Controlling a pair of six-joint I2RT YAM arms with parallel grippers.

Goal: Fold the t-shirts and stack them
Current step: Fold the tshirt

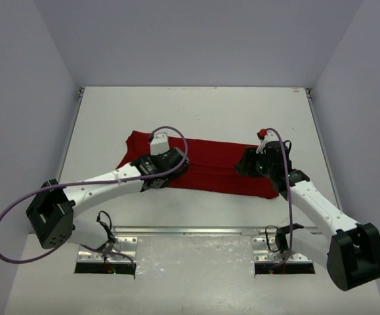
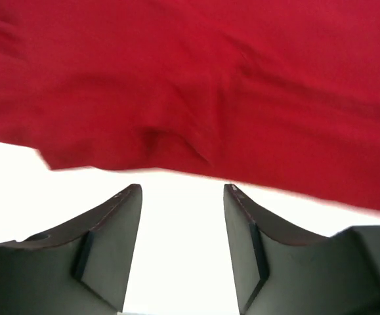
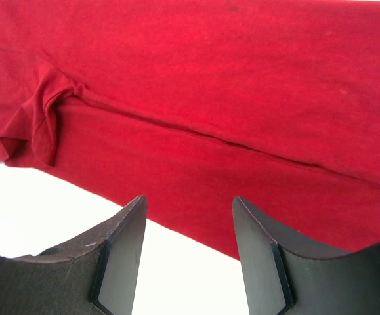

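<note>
While the left claw (image 2: pixel 182 190) hovers low over the worktop (image 2: pixel 176 262), its two dark fingers (image 2: pixel 111 243) stand spread, with only bare white surface between them and nothing pinched.

- Just beyond the left tips: the near hem of the dark red t-shirt (image 1: pixel 209 164), rumpled into soft wrinkles, close to the tips but not between them.
- Right claw (image 3: pixel 190 200): fingers likewise spread and gripping nothing. Red cloth lies beneath and ahead of the tips, and the garment's near edge runs slantwise across the gap between them.
- Ahead of the right claw: a long straight fold line (image 3: pixel 196 134) crosses the cloth. At the far left of that view a small bunched pucker (image 3: pixel 42 121) sits near the edge.
- T-shirt, location: flat on the middle of the worktop as a long band running left to right. The left claw is over its near edge, left of centre, and the right claw over its right end.
- Left arm (image 1: pixel 104 184): white, reaching in from the near left corner, with a purple cable (image 1: pixel 6 223) looping wide from base to wrist.
- Right arm (image 1: pixel 314 203): white, reaching in from the near right corner.
- Surround: plain grey walls (image 1: pixel 196 39) on three sides.
</note>
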